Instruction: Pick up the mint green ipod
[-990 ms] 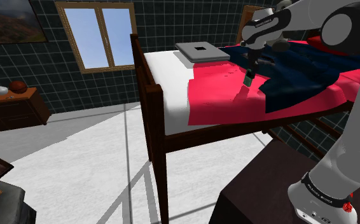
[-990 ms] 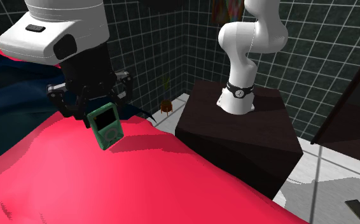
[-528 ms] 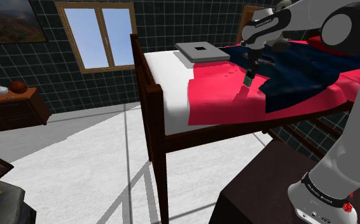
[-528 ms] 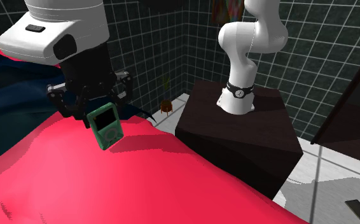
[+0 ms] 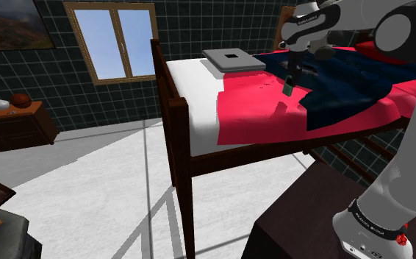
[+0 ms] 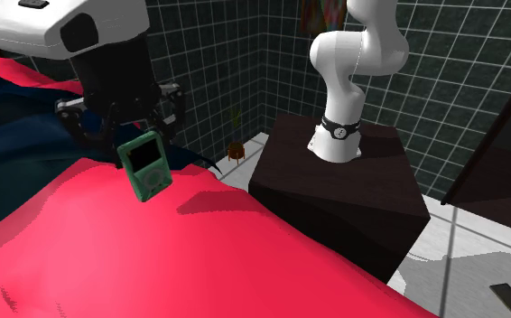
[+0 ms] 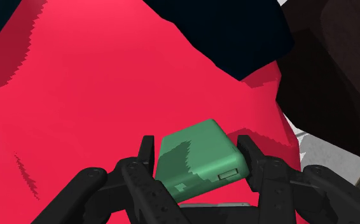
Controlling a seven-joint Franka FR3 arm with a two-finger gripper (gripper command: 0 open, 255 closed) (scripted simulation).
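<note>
Mint green flat iPod (image 7: 198, 162): the fingers of your black gripper (image 7: 196, 144) cover its two clasped sides; in the shoulder view it is too small for detail.
White arm (image 6: 353, 54): cut off by the second exterior view's top edge.

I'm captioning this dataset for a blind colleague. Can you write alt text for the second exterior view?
A green ipod hangs clasped in the robot's black jaws just above a red bedspread, its shadow on the cover beside it. Behind, the white arm rises from a dark box stand against a dark tiled wall.
</note>
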